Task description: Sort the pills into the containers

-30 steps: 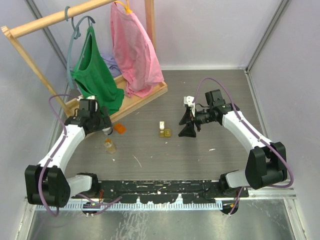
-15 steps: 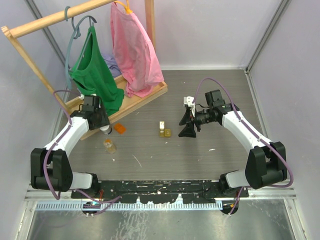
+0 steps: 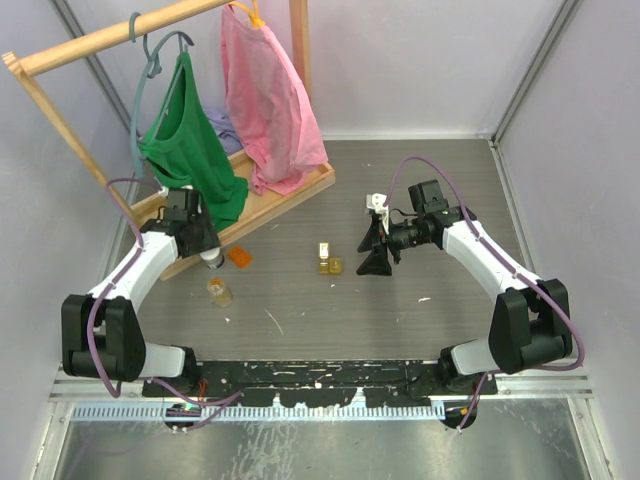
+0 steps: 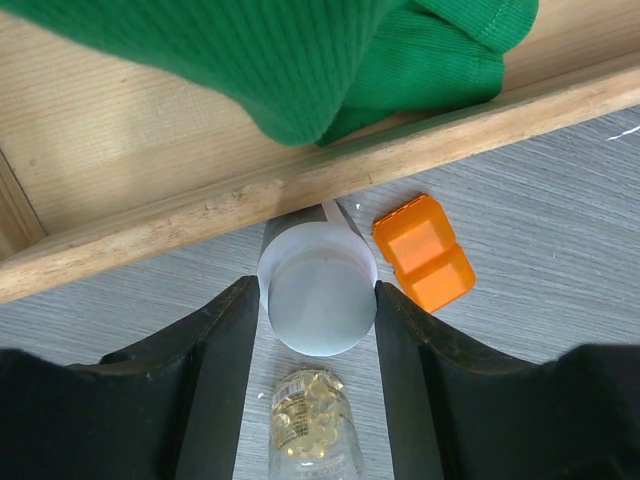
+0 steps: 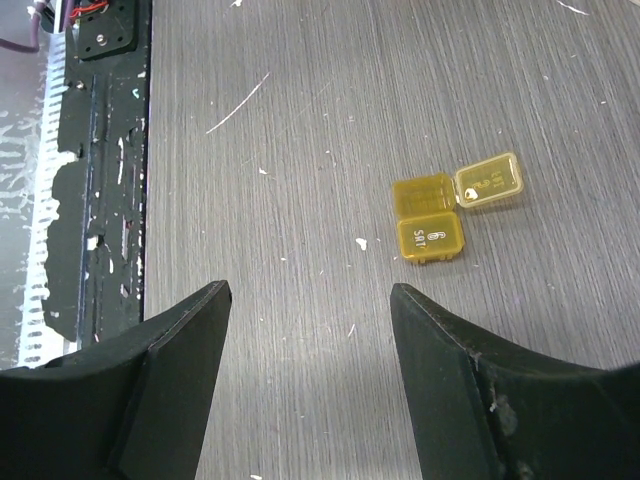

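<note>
I see the bottle (image 4: 318, 300), between the fingers of my left claw (image 3: 207, 253), just before the tray (image 4: 420, 150) rim. A small case (image 4: 424, 252) lies just right of it, a jar (image 4: 315, 425) before it. The pill box (image 3: 328, 258) lies mid-worktop (image 3: 420, 330), left of my right claw (image 3: 375, 243).

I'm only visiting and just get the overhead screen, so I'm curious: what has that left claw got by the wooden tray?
Observer: The left gripper is closing on a white bottle, one finger at each side of its round top.
Visitor: And the tiny yellow thing in the middle?
Observer: It's a yellow pill box with two cells: one lid is flipped open, the other is shut.
</note>
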### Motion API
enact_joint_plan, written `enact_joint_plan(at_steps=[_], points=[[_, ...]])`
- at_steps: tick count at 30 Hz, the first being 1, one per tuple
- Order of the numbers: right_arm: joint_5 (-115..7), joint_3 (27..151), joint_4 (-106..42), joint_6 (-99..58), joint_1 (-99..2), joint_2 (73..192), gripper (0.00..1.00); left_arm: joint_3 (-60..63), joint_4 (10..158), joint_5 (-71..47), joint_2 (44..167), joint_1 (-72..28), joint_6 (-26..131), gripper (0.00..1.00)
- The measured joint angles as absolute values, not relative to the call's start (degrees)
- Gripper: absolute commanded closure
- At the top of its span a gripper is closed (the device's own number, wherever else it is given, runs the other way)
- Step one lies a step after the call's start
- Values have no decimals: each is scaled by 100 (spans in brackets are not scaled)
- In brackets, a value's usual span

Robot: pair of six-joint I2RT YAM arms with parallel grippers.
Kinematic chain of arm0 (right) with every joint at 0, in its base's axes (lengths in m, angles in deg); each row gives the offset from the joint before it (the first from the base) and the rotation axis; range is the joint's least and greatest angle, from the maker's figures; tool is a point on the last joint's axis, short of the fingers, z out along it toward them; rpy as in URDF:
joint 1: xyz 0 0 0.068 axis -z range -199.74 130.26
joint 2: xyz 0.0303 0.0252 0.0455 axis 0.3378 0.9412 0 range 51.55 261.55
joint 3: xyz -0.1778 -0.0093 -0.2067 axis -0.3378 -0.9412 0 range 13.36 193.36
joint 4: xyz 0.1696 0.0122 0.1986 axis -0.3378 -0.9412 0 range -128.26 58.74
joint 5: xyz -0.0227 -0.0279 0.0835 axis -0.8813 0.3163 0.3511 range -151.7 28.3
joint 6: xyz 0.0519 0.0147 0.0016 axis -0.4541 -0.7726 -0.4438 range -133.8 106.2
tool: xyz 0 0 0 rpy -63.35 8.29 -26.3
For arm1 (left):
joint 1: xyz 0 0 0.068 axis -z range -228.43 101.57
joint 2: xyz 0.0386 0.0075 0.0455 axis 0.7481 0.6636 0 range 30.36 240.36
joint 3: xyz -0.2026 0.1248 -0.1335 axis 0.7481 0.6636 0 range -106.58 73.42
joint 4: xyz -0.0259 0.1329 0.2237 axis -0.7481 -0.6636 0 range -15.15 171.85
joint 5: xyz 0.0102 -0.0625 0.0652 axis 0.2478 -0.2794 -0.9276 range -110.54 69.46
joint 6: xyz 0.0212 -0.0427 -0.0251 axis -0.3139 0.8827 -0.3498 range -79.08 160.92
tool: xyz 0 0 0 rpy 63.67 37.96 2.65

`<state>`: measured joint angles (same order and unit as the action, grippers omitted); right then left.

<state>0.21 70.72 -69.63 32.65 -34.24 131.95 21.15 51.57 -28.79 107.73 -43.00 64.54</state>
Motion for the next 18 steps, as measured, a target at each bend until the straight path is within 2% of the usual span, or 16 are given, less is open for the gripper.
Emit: enact_joint_plan(at_steps=[3,11,14,18], points=[[36,7072,-6974,3278,-3424,13195,29,2115,5157,-2816,10797,-4297,6467,60],[51,7072,-7017,3305,-3424,13195,29,2106,5109,-2665,10777,-4297,6473,93],[66,7072,-7030,3342,-3424,13195,29,2108,4980,-2578,10620,-4295,6515,100],[123,7072,-7041,3427,-3424,13195,29,2141,4814,-2464,10080,-4275,6581,100]])
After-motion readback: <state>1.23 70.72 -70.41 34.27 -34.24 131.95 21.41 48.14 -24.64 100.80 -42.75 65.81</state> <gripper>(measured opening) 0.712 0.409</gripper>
